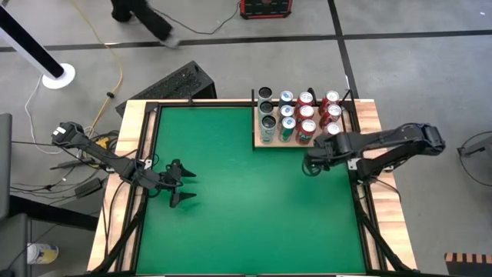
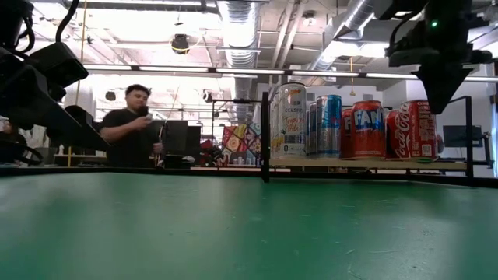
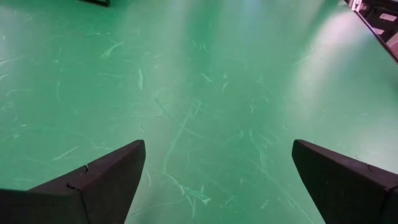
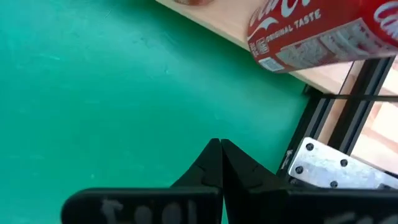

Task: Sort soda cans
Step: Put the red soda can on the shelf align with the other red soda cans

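**Cans lined up on the wooden tray, both grippers holding nothing**

Soda cans [image 1: 298, 115] are all packed together on a wooden tray [image 1: 257, 143] at the far side of the green worktop [image 1: 246, 200], right of the middle. From above they sit in neat columns: dark and silver ones on the left, teal and blue in the middle, red ones on the right. The low view shows the front row standing upright, with a red Fanta can [image 2: 367, 129] next to a red Coca-Cola can [image 2: 411, 130].

The right gripper [image 1: 310, 164] hangs just in front of the tray's near right corner, above the green mat. Its fingers are pinched fully together with nothing between them, and the wrist view shows the two tips meeting [image 4: 221, 163] over bare worktop, with the Coca-Cola can [image 4: 323, 34] close by on the tray edge.

The left gripper [image 1: 187, 187] sits well apart over on the left side of the worktop, fingers [image 3: 99, 183] spread wide and empty, only scuffed green mat between them.

A person [image 2: 134, 124] stands in the room behind the worktop.
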Controlling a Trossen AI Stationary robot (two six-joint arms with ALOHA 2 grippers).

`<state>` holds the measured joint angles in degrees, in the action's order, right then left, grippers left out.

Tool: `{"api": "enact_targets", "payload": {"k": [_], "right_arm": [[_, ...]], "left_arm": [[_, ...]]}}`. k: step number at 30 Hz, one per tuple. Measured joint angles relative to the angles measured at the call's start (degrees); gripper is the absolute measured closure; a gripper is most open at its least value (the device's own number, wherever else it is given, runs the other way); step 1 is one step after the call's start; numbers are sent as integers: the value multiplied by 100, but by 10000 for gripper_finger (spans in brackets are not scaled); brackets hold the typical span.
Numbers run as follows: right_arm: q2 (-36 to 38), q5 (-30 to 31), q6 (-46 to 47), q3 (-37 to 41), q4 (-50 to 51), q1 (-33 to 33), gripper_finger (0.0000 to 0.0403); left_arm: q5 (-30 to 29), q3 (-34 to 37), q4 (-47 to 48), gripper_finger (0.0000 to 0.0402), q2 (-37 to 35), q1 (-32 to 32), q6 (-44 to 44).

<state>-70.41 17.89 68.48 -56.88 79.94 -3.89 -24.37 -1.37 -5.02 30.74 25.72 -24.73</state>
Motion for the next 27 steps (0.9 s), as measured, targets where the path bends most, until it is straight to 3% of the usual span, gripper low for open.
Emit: {"api": "enact_targets", "payload": {"k": [11,27], "right_arm": [[-3,14,-298,0,152,564,385],[-15,833,-74,0,594,1206,385]], "left_arm": [[-1,0,0,10,0,-1,2],[1,0,20,10,0,0,7]]}}
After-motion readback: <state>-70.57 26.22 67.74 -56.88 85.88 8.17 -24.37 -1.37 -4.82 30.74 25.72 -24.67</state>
